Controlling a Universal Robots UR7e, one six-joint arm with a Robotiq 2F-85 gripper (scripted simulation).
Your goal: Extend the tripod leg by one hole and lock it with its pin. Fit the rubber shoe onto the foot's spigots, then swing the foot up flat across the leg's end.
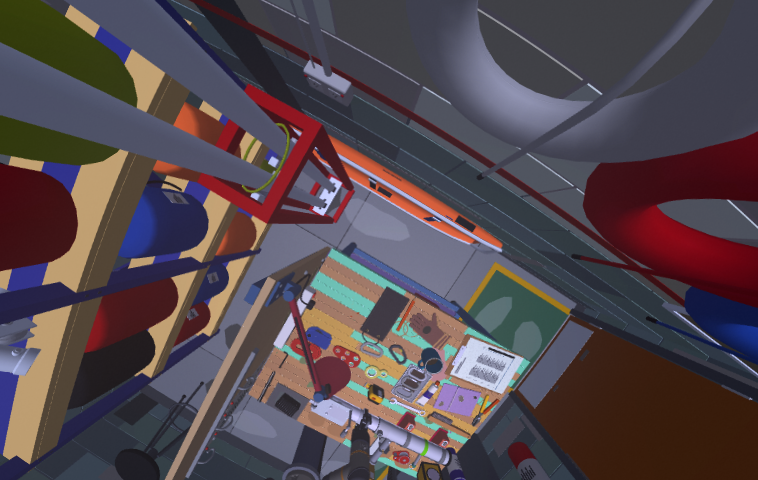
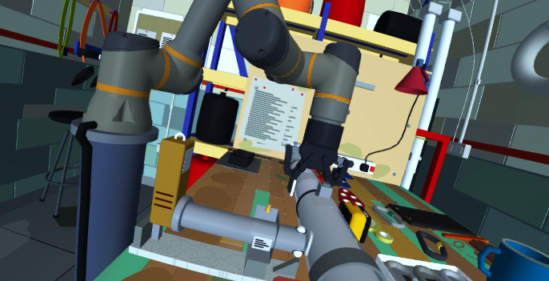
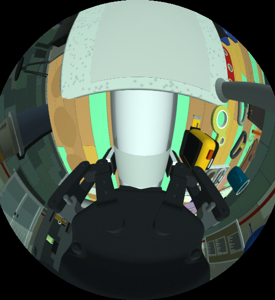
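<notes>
The tripod's inner leg tube point(image 3: 142, 156) is gripped between the fingers of my gripper point(image 3: 140, 162), close to its far end. This pale grey tube runs along the bench from the wider outer leg point(image 2: 332, 248). A grey speckled plate point(image 3: 144, 53) lies past the tube's end in the wrist camera. From the second side camera my gripper point(image 2: 314, 176) sits at the far end of the leg. A small grey block point(image 2: 323, 191) sits on the leg just behind the fingers. I cannot pick out the rubber shoe or the lock pin.
A yellow tape measure point(image 3: 200, 148) lies right beside the leg. A grey cylinder with a label point(image 2: 236, 228) crosses in front on a stand. A yellow box point(image 2: 172, 180) stands at the bench's left. Carabiners, a blue mug point(image 2: 520, 260) and a black pad lie to the right.
</notes>
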